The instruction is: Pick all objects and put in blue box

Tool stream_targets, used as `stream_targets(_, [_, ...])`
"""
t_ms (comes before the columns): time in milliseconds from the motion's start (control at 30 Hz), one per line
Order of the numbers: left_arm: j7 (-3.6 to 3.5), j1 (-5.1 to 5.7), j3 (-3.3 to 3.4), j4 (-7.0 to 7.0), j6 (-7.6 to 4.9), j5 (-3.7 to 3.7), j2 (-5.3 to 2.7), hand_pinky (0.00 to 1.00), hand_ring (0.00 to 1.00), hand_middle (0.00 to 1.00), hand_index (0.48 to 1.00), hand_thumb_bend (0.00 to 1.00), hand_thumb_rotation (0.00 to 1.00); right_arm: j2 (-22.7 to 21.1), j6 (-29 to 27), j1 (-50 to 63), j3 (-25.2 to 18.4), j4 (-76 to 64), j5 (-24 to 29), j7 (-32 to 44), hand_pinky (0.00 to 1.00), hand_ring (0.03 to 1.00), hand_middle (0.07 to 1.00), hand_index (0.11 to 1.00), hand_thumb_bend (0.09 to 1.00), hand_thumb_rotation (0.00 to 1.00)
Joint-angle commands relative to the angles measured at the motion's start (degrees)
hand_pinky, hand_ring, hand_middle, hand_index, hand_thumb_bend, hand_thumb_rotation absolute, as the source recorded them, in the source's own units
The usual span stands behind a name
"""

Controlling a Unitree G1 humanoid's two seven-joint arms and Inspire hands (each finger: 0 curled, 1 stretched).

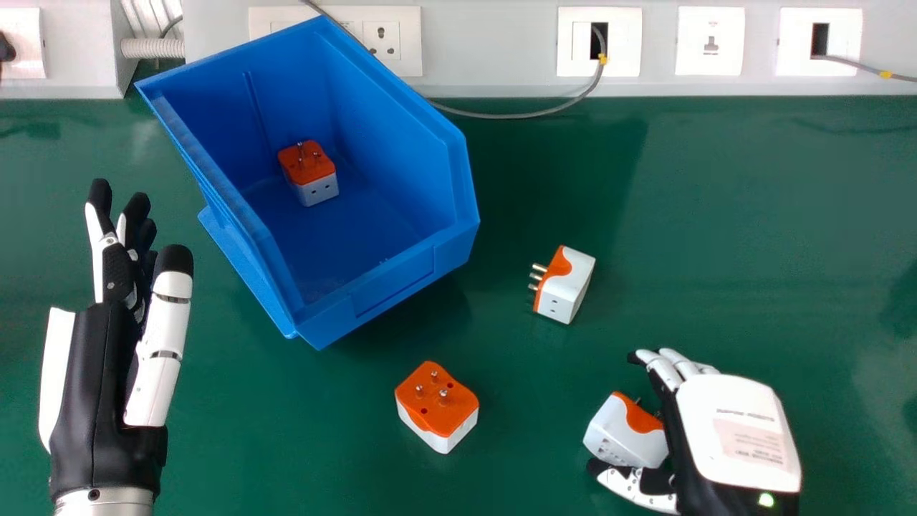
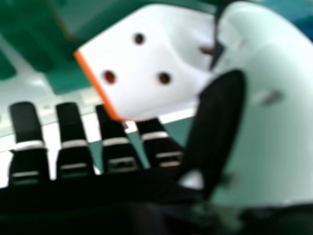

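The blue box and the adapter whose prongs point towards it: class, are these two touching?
Apart: the head view shows bare green table between the adapter, prongs included, and the blue box.

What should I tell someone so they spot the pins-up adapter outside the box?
Start at the big blue box. Outside it, nearer the robot, sits an orange-topped white adapter. Its pins point up; one neighbour points its pins left, another sits by the right hand.

Brightly lit, soft shadows, glossy tabletop [image 1: 716, 186]
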Motion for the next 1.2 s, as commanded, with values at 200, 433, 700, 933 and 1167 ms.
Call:
stream_targets(200, [0.03,-0.81,0.41,-1.63,-0.28,-0.61,0.46,1.00,1.00,1.00,0.990,0.31,0.85,-0.22,2.69,-2.37,1.90,5.46,0.35,3.25,0.67,0.777,0.816,0.781,0.496,0.28])
stream_targets(433, [-0.09,-0.66,0.45,-2.37,0.27,-0.65,0.51,1.00,1.00,1.00,0.991,0.33,0.84,0.76,-2.61,-3.31,-0.37,7.66,9.22,2.35,0.25,0.307,0.426,0.525,0.509,0.01])
stream_targets(700, [-0.32,-0.27,0.48,-2.84,0.92,-0.82,0.54,1.00,1.00,1.00,0.989,0.33,0.83,0.45,-3.40,-3.26,-0.86,6.07,14.23,5.74,0.12,0.172,0.254,0.473,0.490,0.14])
stream_targets(933, [-0.07,-0.13,0.38,-3.29,1.19,-0.07,0.64,1.00,1.00,1.00,0.981,0.35,0.84,0.79,-2.39,-3.05,-0.86,3.93,15.44,6.96,0.13,0.187,0.278,0.474,0.488,0.14])
stream_targets(1167, [0.12,0.01,0.33,-3.87,1.84,0.23,0.52,1.00,1.00,0.99,0.979,0.37,0.82,1.28,-1.03,-2.62,-1.20,1.18,15.72,8.36,0.14,0.203,0.296,0.475,0.486,0.14])
